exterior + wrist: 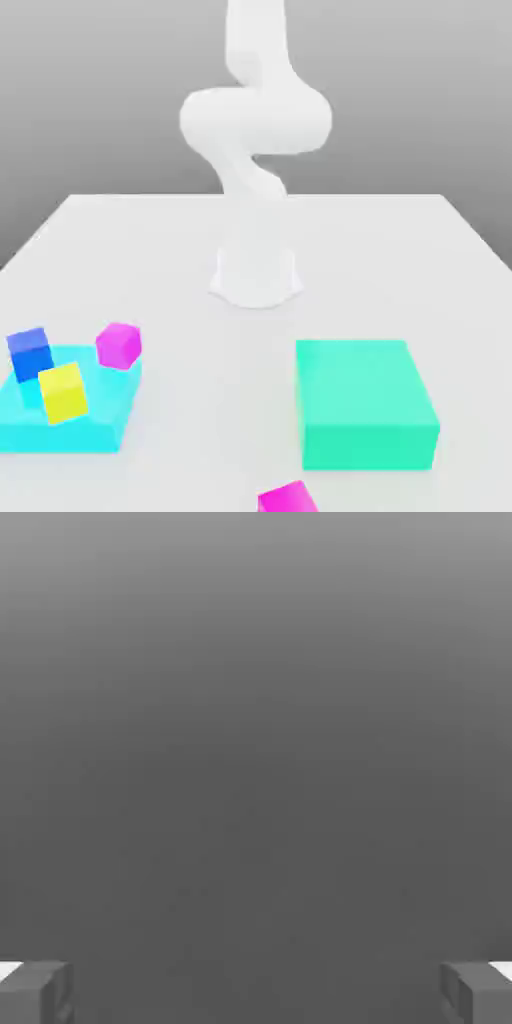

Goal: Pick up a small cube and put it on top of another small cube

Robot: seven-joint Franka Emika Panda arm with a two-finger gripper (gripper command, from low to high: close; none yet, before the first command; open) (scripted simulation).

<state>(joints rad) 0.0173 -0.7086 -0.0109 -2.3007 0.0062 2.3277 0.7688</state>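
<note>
We judge the small glossy magenta-pink cube (119, 345), well below our wide-open, empty claw (256, 992) on the cyan tray's corner (100, 432), light, rigid and slick, best pinched across opposite flat faces

one small magenta cube (119, 345) sits at the left of the exterior view, tilted, at the far right corner of a cyan slab (90, 430). the other small magenta cube (288, 498) lies at the bottom edge, right of centre, partly cut off.
</note>
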